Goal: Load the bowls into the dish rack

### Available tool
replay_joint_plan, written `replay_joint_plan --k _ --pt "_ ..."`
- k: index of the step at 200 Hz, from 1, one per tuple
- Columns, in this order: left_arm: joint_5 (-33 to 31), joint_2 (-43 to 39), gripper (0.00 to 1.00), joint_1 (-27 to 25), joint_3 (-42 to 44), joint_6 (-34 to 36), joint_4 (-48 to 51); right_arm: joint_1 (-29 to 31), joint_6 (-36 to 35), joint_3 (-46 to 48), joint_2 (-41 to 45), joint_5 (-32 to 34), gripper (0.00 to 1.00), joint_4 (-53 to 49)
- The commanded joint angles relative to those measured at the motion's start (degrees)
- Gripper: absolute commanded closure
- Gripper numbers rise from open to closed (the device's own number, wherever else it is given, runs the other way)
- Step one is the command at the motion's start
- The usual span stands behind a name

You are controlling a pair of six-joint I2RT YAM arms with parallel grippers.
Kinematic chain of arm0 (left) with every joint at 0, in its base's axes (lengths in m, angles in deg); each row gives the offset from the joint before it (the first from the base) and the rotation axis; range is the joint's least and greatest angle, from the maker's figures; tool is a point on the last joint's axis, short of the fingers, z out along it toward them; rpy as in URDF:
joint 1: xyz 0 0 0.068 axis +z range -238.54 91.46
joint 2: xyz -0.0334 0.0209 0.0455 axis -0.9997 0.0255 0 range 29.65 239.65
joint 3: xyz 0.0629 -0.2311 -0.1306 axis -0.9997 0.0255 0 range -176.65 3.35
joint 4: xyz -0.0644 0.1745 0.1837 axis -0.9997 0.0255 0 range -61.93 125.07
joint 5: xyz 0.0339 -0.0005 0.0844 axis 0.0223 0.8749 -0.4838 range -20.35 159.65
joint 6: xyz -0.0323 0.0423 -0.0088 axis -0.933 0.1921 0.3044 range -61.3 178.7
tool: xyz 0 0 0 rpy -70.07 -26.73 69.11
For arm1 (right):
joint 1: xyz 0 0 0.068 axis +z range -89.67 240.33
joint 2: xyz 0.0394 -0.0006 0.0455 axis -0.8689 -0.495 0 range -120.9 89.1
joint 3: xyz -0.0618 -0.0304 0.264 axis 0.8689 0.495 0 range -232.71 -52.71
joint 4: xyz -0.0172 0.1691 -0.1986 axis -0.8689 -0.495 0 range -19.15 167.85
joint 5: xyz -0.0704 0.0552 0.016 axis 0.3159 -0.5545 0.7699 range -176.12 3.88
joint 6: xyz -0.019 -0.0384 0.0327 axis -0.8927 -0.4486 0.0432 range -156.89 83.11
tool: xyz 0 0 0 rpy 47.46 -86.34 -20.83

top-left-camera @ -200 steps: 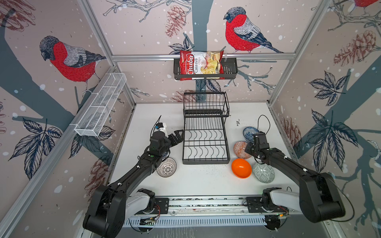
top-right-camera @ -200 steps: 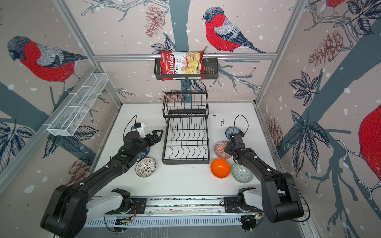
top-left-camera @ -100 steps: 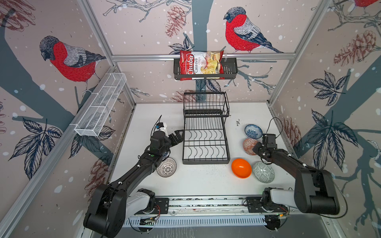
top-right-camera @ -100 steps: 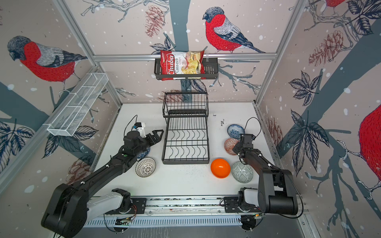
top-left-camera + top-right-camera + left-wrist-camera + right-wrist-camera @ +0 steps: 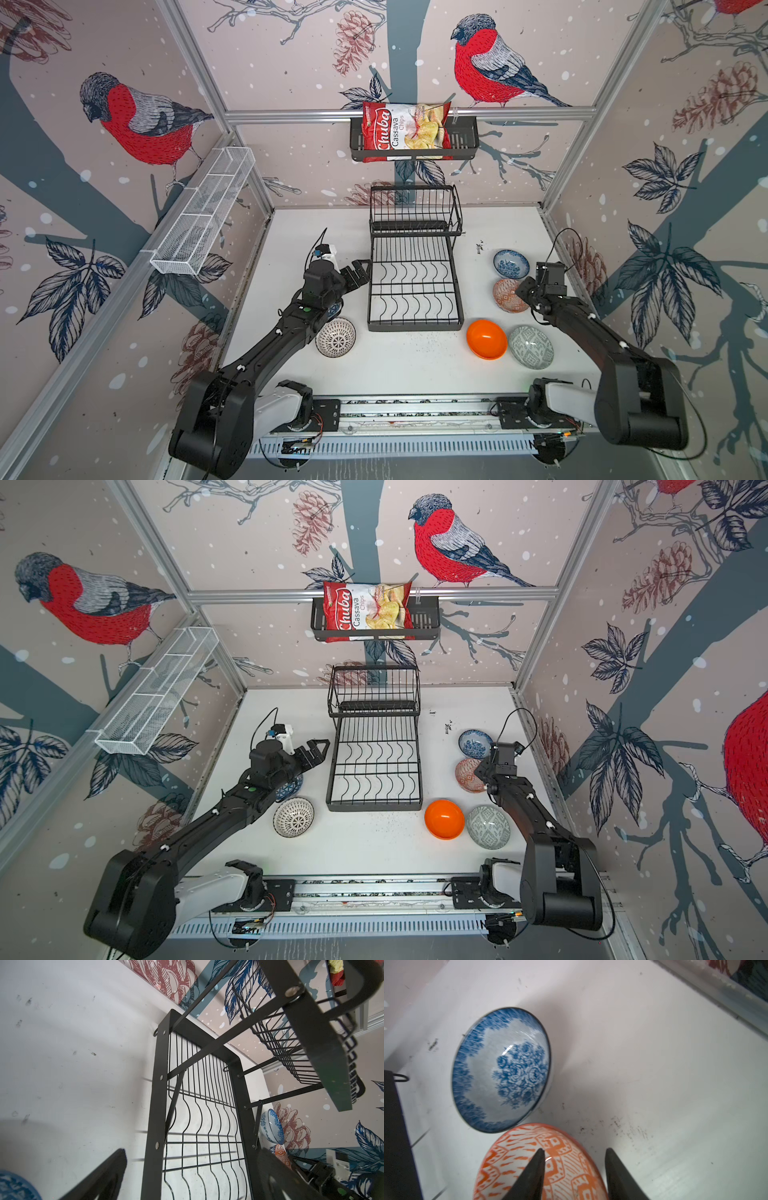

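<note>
While the left gripper (image 5: 360, 270) hangs wide open and empty just beside the left edge of the large black wire two-tier dish rack (image 5: 415, 282), exactly where it was a second ago, the right arm has swung away from the rack toward the right wall. The small round orange-and-white patterned bowl (image 5: 507, 297) has moved that way with it and now sits further from the rack than before.

The right gripper (image 5: 574, 1152) straddles this bowl's rim, with one finger over the inside and the other outside. Its jaws are partly spread with a clear gap, so they are not clamped on the rim.

The blue-and-white floral bowl (image 5: 502, 1068) stands upright close behind the patterned one, their rims touching, and has hardly moved. The glossy plain orange bowl (image 5: 486, 338) and the grey-green patterned bowl (image 5: 531, 347) sit side by side near the rack's front right corner, unchanged.

On the left, the black-and-white radial bowl (image 5: 336, 337) rests on the white table (image 5: 395, 365) beside the left arm. The dark blue geometric bowl (image 5: 291, 787) shows only partly beneath that arm.

Both tiers of the rack hold no bowls.
</note>
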Motion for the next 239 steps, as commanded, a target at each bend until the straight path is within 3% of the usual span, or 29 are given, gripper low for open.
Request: replay_joint_plan --k 1,21,42,85,114,195,239 --pt "-6.27 -0.69 0.01 0.02 -1.85 1.43 8.33 2.09 -0.18 -1.13 2.98 1.42 0.33 -1.21" --pt "-13.24 -0.75 0.02 -0.02 -3.9 1.53 15.27 6.37 -0.97 -1.96 5.4 3.1 0.17 -0.89" --pt "-16.05 0.31 0.02 0.02 -5.56 2.38 19.51 11.43 -2.78 -2.27 6.15 1.43 0.0 2.13" --pt "-1.12 4.96 0.03 0.11 -6.21 3.52 14.56 21.23 -3.68 -3.13 2.99 -1.39 0.0 6.89" --pt "5.35 8.73 0.02 -0.01 -5.64 1.93 10.15 26.49 -1.68 -3.47 0.04 -2.75 0.08 9.43" --pt "9.04 11.28 0.03 0.0 -4.78 1.71 6.9 31.77 3.06 -6.27 -11.65 -1.95 0.28 12.95" --pt "11.32 11.88 0.03 0.02 -3.35 0.65 4.54 32.45 1.7 -10.6 -19.05 -0.12 0.49 11.34"
